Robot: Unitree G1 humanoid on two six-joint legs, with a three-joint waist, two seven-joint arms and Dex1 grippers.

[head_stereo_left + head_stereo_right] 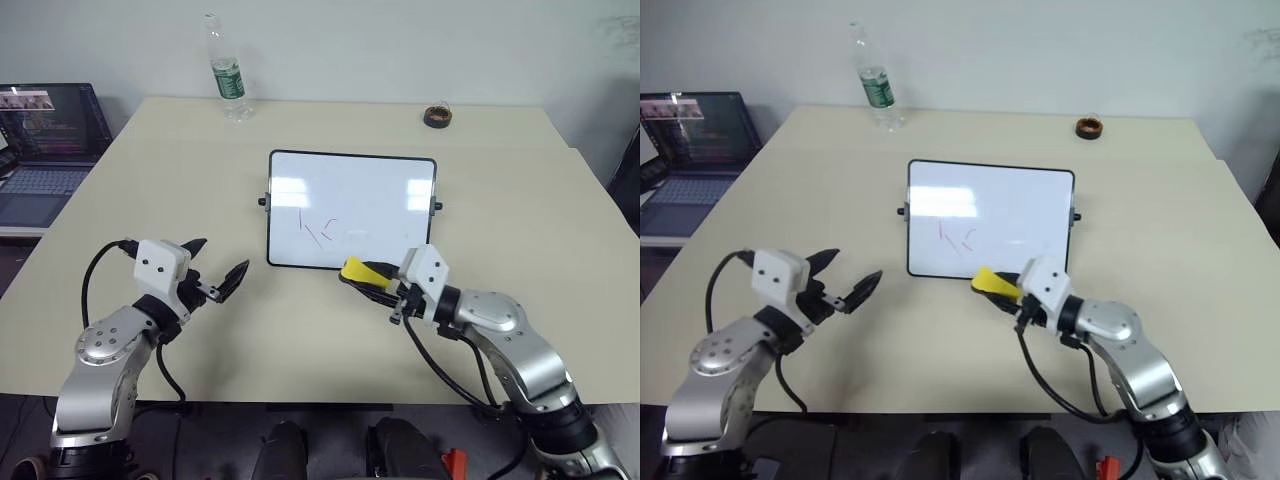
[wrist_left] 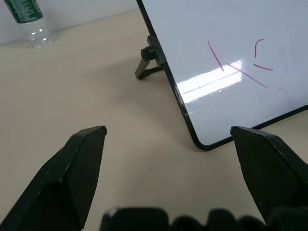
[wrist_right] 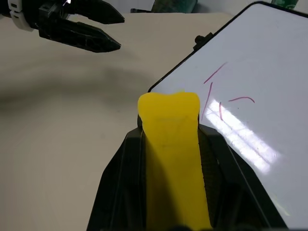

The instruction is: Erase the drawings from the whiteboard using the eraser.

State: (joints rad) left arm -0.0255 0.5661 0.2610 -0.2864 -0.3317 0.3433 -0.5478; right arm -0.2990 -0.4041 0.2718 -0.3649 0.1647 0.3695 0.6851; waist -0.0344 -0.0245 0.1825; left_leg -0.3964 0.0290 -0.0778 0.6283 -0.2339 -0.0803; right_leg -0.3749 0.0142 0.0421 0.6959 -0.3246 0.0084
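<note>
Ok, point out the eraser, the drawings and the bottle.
eraser [image 1: 358,271], left eye view, its yellow free end.
drawings [image 1: 318,232], left eye view, the red strokes.
bottle [image 1: 228,78], left eye view, its green label.

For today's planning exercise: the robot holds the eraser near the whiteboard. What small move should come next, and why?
Probably slide the right tool forward onto the whiteboard toward the drawings. It is shut on the eraser at the board's near edge, and the red strokes remain unwiped just beyond it.

Glossy whiteboard [image 1: 352,205], matt beige table [image 1: 180,160], clear plastic bottle [image 1: 228,75], matt yellow eraser [image 3: 174,159]
</note>
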